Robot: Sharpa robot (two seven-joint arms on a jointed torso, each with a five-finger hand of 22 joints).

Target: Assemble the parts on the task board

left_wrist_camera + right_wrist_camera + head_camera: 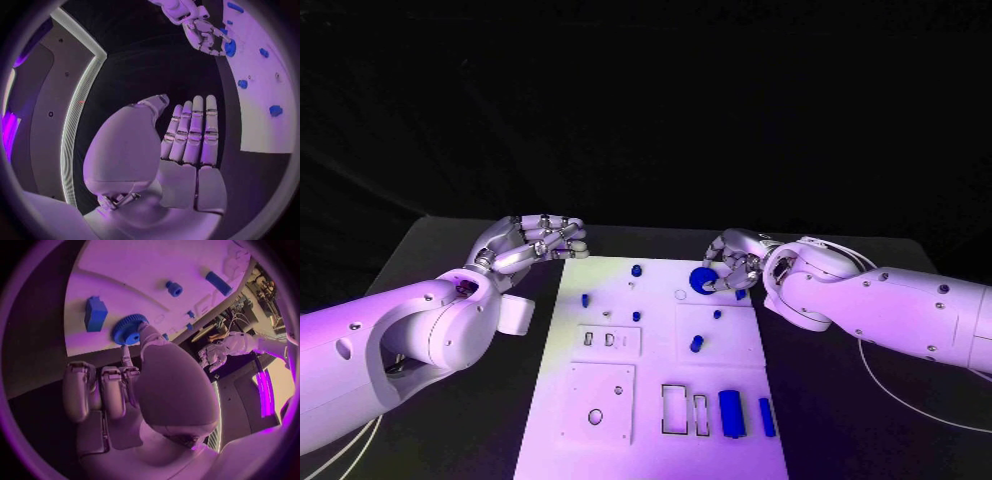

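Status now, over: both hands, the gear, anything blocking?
Left hand open, off the board's far left corner. Right hand pinches the blue gear at the board's far right. Nothing in the way.

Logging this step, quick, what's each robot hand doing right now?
Left robot hand: open, fingers out straight, holding nothing, beside the task board.
Right robot hand: pinching the blue gear at the board's far edge.

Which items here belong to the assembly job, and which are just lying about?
Job: task board; blue gear pinched by right hand; blue parts on the board, such as the long block.
Lying about: cable on the table; left hand, holding nothing.
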